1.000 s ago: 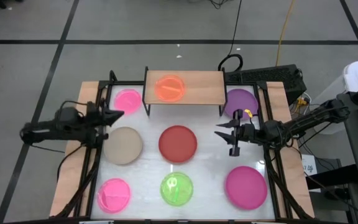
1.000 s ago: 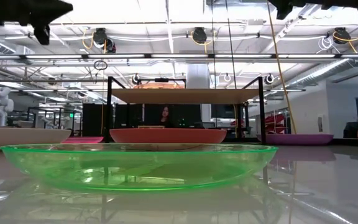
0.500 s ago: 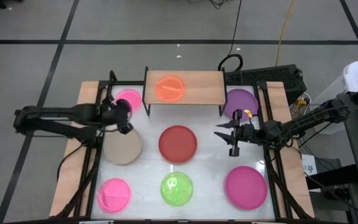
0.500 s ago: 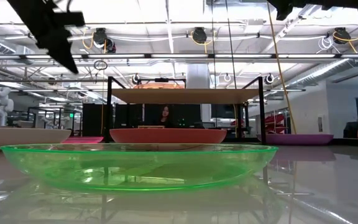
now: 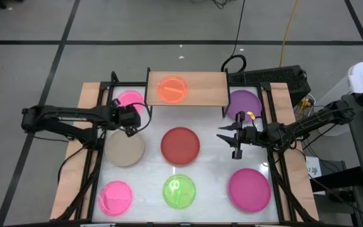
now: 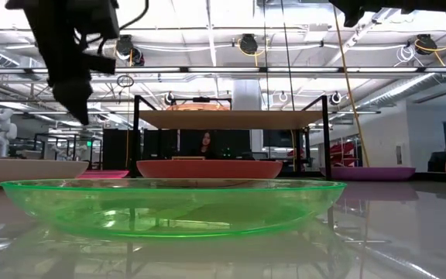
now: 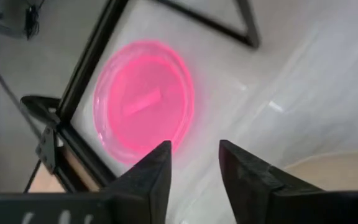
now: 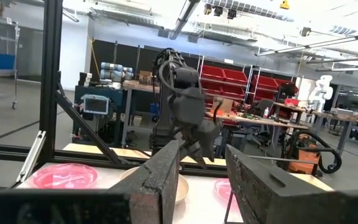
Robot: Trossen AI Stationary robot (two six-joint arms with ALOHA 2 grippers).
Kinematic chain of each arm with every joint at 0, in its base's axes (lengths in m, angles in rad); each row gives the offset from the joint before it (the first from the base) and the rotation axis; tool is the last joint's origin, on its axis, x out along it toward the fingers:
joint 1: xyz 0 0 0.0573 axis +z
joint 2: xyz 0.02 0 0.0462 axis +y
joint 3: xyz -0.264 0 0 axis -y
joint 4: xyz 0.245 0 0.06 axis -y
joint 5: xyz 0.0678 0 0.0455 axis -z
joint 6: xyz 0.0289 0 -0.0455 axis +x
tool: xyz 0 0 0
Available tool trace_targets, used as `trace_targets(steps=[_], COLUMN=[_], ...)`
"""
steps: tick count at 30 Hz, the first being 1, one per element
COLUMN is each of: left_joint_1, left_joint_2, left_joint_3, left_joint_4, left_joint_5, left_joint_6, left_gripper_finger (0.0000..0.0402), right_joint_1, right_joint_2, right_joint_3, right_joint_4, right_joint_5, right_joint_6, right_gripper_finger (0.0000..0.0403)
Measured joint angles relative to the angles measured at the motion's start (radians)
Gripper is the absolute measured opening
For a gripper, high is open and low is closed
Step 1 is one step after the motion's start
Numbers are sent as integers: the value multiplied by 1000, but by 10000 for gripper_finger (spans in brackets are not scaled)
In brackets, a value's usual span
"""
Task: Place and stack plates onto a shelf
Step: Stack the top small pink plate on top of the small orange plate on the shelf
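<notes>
left end effector (image 5: 140, 120) | open | above pink plate (image 5: 130, 99) near edge

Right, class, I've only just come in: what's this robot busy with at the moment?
It is stacking plates onto a shelf. One orange plate already lies on it. The left pincer is open above the table, near the small pink plate beside the shelf, holding nothing yet. The right pincer waits, open, right of the red plate. Seven plates lie on the table, among them the beige plate.

Eight plates (image 5: 180, 145) — one shelf (image 5: 210, 85)
</notes>
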Motion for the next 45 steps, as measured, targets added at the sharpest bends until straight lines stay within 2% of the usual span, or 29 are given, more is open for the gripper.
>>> trace_targets(steps=[5, 14, 21, 28, 32, 41, 45], left_joint_1=[30, 148, 212, 265, 295, 339, 348], left_joint_2=[11, 52, 124, 205, 240, 270, 270], left_joint_3=[-27, -89, -153, -204, -223, -224, -224], left_joint_4=[99, 157, 317, 425, 458, 494, 499], left_joint_5=[75, 92, 113, 111, 71, 59, 60], left_joint_6=[45, -18, 52, 122, 145, 167, 168], left_gripper_finger=[154, 154, 154, 154, 154, 154, 131], right_joint_1=[0, 0, 0, 0, 0, 0, 0], right_joint_2=[0, 0, 0, 0, 0, 0, 0], right_joint_3=[0, 0, 0, 0, 0, 1, 1], right_joint_4=[0, -2, -9, -15, -23, -22, -23], right_joint_5=[0, 2, 29, 42, 52, 53, 53], right_joint_6=[-1, -7, -16, -26, -26, -24, -23], right_gripper_finger=[114, 114, 114, 114, 114, 114, 114])
